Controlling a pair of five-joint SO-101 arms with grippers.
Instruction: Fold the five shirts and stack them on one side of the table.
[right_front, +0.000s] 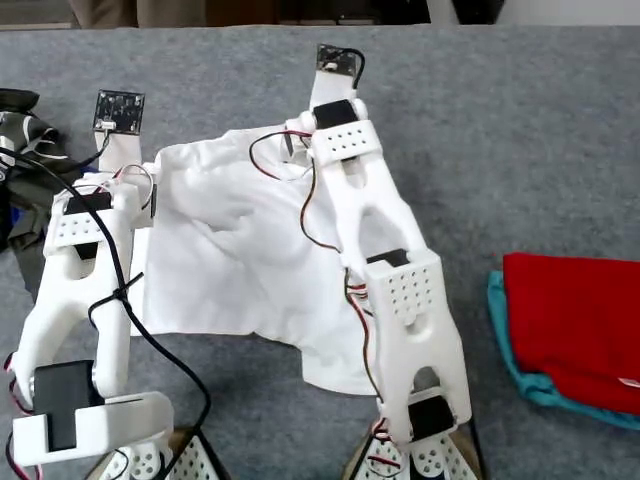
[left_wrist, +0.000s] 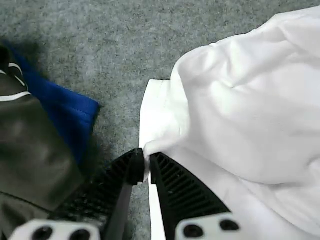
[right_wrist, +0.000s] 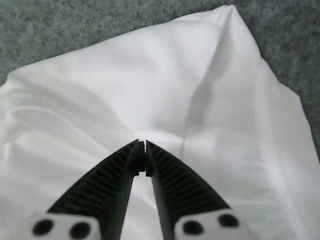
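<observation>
Rumpled white shirt (right_front: 235, 250), grey carpet-like table (right_front: 500, 140)

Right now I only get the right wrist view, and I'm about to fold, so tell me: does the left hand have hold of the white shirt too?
Observer: Yes, the left hand is shut on the white shirt at its edge.
Operator: Anything near it?
Observer: A blue garment and a dark garment lie beside that edge, not touching it.
Operator: Where is the stack?
Observer: A folded red shirt lies on a teal shirt at the table's right side.
</observation>
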